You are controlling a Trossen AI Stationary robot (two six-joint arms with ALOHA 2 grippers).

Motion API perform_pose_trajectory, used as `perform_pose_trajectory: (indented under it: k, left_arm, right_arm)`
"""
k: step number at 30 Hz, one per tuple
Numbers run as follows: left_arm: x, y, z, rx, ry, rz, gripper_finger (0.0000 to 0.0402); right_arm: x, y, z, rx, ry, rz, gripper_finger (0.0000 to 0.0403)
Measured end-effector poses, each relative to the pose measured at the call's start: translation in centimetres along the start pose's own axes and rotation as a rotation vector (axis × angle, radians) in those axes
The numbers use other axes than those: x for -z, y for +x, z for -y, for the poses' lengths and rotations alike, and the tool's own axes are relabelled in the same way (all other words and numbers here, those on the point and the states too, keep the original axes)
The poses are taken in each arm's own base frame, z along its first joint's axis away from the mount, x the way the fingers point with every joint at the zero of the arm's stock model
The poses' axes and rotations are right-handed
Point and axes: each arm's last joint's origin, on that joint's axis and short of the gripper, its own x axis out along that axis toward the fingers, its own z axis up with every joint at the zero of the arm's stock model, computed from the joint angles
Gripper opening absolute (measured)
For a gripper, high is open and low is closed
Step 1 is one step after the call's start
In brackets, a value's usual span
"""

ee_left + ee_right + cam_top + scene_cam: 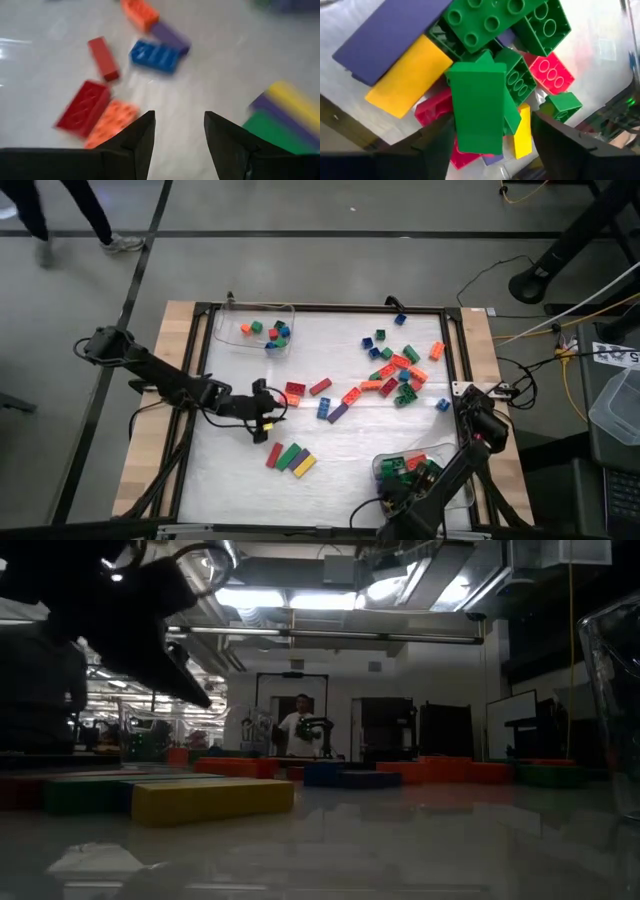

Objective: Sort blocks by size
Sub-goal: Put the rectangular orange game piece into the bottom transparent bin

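Many blocks lie scattered on the white table's right half. My left gripper hovers open left of centre, its fingers with nothing between them. A red block and an orange one lie just ahead of it. My right gripper is open over the near-right clear tray. A long green block lies on the tray's pile of long blocks, between that gripper's spread fingers. My right gripper's fingers stand on either side of the long green block's long sides, coming down from above. A gap shows at one finger. Whether the other finger touches the block, I cannot tell. The block rests tilted on the pile beneath it.
A second clear tray with small blocks stands at the far left. A row of red, green and yellow long blocks lies near the left gripper. A black frame rims the table. A person stands in the room beyond.
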Motion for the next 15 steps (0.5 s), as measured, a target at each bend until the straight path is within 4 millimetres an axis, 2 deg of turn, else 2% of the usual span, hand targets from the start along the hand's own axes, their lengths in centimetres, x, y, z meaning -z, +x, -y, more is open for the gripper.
perform_pose_trajectory:
  k: [8,15]
  left_arm:
    - [0.7,2.0,-2.2,-0.118,0.098,-0.092,0.0159]
    - [1.5,3.3,-3.4,-0.168,0.121,-0.161,0.0159]
  right_arm:
    - [-0.9,-0.2,0.2,-0.012,-0.043,-0.034,0.0268]
    - [-1.3,-1.9,0.1,-0.064,-0.041,0.053,0.0268]
